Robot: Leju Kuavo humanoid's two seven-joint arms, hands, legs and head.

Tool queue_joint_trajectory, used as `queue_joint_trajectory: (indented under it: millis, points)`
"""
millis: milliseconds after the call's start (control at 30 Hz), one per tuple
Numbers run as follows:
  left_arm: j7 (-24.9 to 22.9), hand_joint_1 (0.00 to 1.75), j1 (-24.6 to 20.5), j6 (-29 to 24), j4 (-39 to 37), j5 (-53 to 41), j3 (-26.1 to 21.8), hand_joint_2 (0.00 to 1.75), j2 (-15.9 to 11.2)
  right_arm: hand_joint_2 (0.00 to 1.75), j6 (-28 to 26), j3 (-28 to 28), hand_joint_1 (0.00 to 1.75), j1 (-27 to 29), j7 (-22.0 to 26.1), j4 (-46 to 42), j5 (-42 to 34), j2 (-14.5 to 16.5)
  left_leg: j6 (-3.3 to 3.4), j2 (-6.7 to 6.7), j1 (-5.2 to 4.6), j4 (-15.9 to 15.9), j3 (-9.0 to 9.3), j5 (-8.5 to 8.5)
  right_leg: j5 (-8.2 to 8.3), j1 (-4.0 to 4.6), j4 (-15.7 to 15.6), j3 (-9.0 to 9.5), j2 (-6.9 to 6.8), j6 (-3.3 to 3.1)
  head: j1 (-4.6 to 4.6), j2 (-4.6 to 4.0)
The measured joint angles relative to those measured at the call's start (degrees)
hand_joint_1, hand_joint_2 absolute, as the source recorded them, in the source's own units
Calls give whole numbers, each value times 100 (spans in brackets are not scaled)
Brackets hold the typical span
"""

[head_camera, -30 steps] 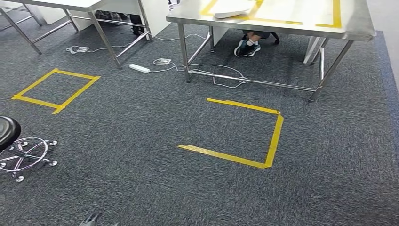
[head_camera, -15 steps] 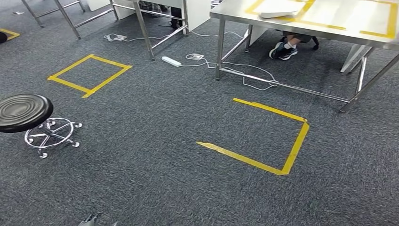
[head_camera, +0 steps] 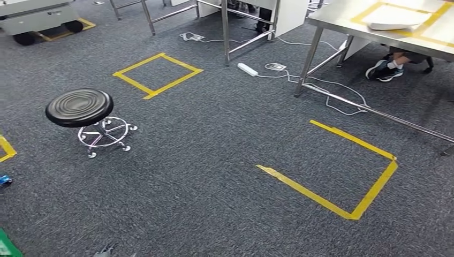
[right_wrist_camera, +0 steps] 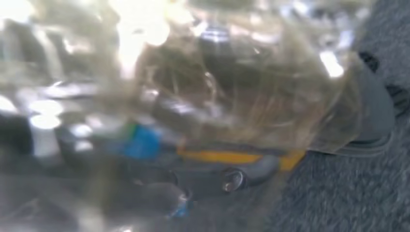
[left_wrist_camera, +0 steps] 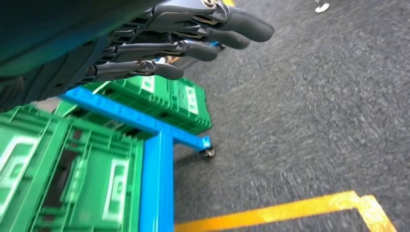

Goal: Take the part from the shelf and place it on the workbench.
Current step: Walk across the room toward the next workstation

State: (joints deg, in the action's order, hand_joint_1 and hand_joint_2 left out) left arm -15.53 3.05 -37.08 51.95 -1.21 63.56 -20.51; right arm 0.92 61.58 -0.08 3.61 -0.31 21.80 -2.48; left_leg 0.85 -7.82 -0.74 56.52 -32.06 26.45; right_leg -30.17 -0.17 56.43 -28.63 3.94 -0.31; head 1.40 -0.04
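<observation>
Part-in-bag is what we seem to hold: a crinkled clear bag blurs across our right wrist picture, with the right hand apparently clamped on it, though we can't be sure. Our left hand hangs with fingers apart, holding nothing, beside green crates. Farther off, upper right, stands the workbench. We judge ourselves mid-carry; we are turning left, away from it.

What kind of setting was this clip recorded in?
Probably a workshop or robot test floor with grey carpet: steel workbenches, yellow tape squares marking spots on the floor, a wheeled stool, and green crates on a blue cart.
</observation>
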Motion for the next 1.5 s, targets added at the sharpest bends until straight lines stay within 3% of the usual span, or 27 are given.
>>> queue_joint_trajectory:
  millis: [67, 133, 167, 233, 267, 300, 367, 433, 500, 567, 600, 667, 733, 767, 800, 867, 900, 967, 1033, 1100, 1167, 1233, 1267, 1333, 1400, 1467, 1500]
  points:
    - [15, 0, 9, 0, -13, 68, 27, 0, -4, 0, -8, -49, 0, 1, 0, 0, -2, 1, -65, 183, 0, 151, -83, 109, 29, -18, -56, 38, -152, -47, 24, -1]
    - [26, 0, -17, 1, -28, 107, 41, 0, -4, 0, -16, -101, 0, 12, 0, 0, -5, 1, -150, 551, 21, 725, -364, 442, 30, -24, -88, 69, -334, -86, 58, -1]
    - [32, 0, -36, 1, -36, 125, 44, 0, 0, 0, -26, -123, 0, 18, 0, 0, -12, 1, -195, 658, 50, 1124, -565, 623, 20, -21, -89, 72, -431, -97, 69, 0]
    - [46, 0, -44, 2, -56, 184, 56, 0, 16, 0, -57, -162, 0, 21, 0, -1, -53, -1, -262, 730, 117, 1619, -818, 738, -6, -19, -88, 72, -611, -93, 69, 0]
    - [55, 0, -39, 2, -67, 218, 65, 0, 21, 0, -70, -185, 0, 19, 0, -1, -84, -1, -285, 751, 145, 1569, -788, 635, -23, -20, -88, 72, -690, -82, 71, 0]
    - [64, 0, -34, 2, -80, 251, 73, 0, 23, 0, -76, -210, 0, 17, 0, -2, -113, -1, -299, 797, 165, 1291, -634, 447, -45, -24, -88, 84, -766, -68, 70, 0]
    - [81, 0, -46, 2, -99, 286, 87, 0, 26, 0, -79, -260, 0, 13, 0, -3, -147, -2, -294, 1077, 161, 510, -193, 129, -111, -9, -82, 147, -902, -11, 84, 0]
    - [90, 0, -73, 2, -110, 296, 106, 0, 32, 0, -81, -289, 0, 6, 1, -4, -164, -3, -229, 1258, 126, 91, 35, 59, -173, 22, -81, 214, -1028, 61, 67, 0]
    - [96, 0, -76, 2, -121, 302, 137, 0, 35, 0, -84, -302, 0, -16, 1, -4, -178, -3, -143, 1145, 101, 54, 30, 70, -202, 21, -101, 275, -1152, 125, 39, 0]
    - [98, 0, -61, 2, -134, 310, 163, 0, 33, 0, -83, -319, 0, -44, -4, -4, -189, -3, -62, 1016, 106, 23, 32, 45, -326, -8, 27, 261, -1005, 179, 23, 0]
    - [98, 0, -63, 2, -140, 314, 169, 0, 31, 0, -84, -327, 0, -49, -6, -4, -192, -2, -25, 947, 114, 7, 34, 30, -468, -21, 265, 160, -834, 196, 10, 0]
    - [103, 0, -78, 2, -150, 328, 175, 0, 29, 0, -91, -341, 0, -28, -8, -4, -201, -1, 19, 804, 110, 5, 22, 26, -835, -35, 1099, -269, -493, 198, -15, 0]
    - [109, 0, -83, 2, -162, 345, 181, 0, 34, 0, -105, -359, 0, -1, -8, -4, -215, -1, 34, 634, 95, 8, 23, 30, -947, -34, 1734, -674, -403, 185, -18, 0]
    - [110, 0, -81, 2, -168, 353, 186, 0, 37, 0, -114, -372, 0, 6, -8, -4, -224, -1, 35, 546, 90, 10, 30, 33, -825, -34, 1727, -739, -392, 175, -17, 0]
    - [111, 0, -80, 2, -174, 361, 189, 0, 40, 0, -120, -384, 0, 7, -8, -4, -234, -1, 31, 459, 88, 11, 42, 37, -602, -36, 1487, -694, -368, 163, -18, 0]
    - [111, 0, -84, 2, -181, 383, 195, 0, 44, 0, -134, -398, 0, 8, -7, -4, -249, -1, 6, 298, 82, 22, 57, 52, -133, -55, 684, -417, -135, 139, -20, 0]
    - [111, 0, -90, 2, -185, 391, 197, 0, 45, 0, -138, -404, 0, 8, -7, -4, -255, -1, -15, 225, 77, 36, 52, 60, -2, -69, 365, -298, -7, 132, -18, 0]
    - [112, 0, -91, 2, -192, 399, 205, 0, 46, 0, -143, -420, 0, 3, -5, -4, -263, -1, -80, 88, 78, 48, 16, 60, 31, -75, 120, -180, 110, 111, -14, 0]
    - [113, 0, -71, 2, -201, 401, 216, 0, 43, 0, -145, -435, 0, -9, -5, -4, -269, -1, -146, 10, 102, 53, -13, 56, 44, -68, 92, -130, -24, 58, -12, 0]
    - [113, 0, -66, 2, -209, 405, 226, 0, 38, 0, -146, -442, 0, -10, -8, -4, -272, -1, -197, 261, 99, 299, -127, 230, 64, -75, 58, -99, -181, -4, 12, 0]
    - [114, 0, -88, 2, -213, 407, 230, 0, 38, 0, -147, -448, 0, 8, -8, -4, -276, -2, -245, 621, 100, 962, -445, 608, 54, -64, 46, -87, -357, -44, 39, 0]
    - [117, 0, -95, 2, -214, 411, 235, 0, 46, 0, -155, -461, 0, 19, -7, -4, -281, -3, -280, 728, 126, 1610, -759, 847, 31, -46, 48, -80, -541, -58, 43, 0]
    - [119, 0, -87, 2, -215, 414, 239, 0, 49, 0, -158, -469, 0, 17, -7, -4, -282, -3, -288, 740, 137, 1694, -798, 814, 16, -40, 48, -71, -624, -57, 44, 0]
    - [123, 0, -75, 2, -217, 431, 249, 0, 46, 0, -156, -485, 0, 11, -8, -4, -285, -2, -281, 806, 143, 1213, -538, 459, -21, -36, 49, -25, -774, -40, 45, 0]
    - [133, 0, -90, 2, -219, 450, 257, 0, 40, 0, -150, -507, 0, 8, -7, -4, -291, -1, -242, 1056, 112, 459, -137, 155, -79, -15, 53, 13, -902, 6, 43, 0]
    - [144, 0, -111, 2, -221, 463, 265, 0, 38, 0, -149, -533, 0, 1, -7, -4, -301, -2, -187, 1194, 68, 139, 19, 115, -136, 13, 55, 35, -1020, 69, 34, 0]
    - [146, 0, -115, 2, -222, 473, 273, 0, 36, 0, -149, -546, 0, -10, -7, -4, -307, -3, -153, 1136, 54, 126, 12, 121, -155, 16, 50, 64, -1081, 100, 31, 0]
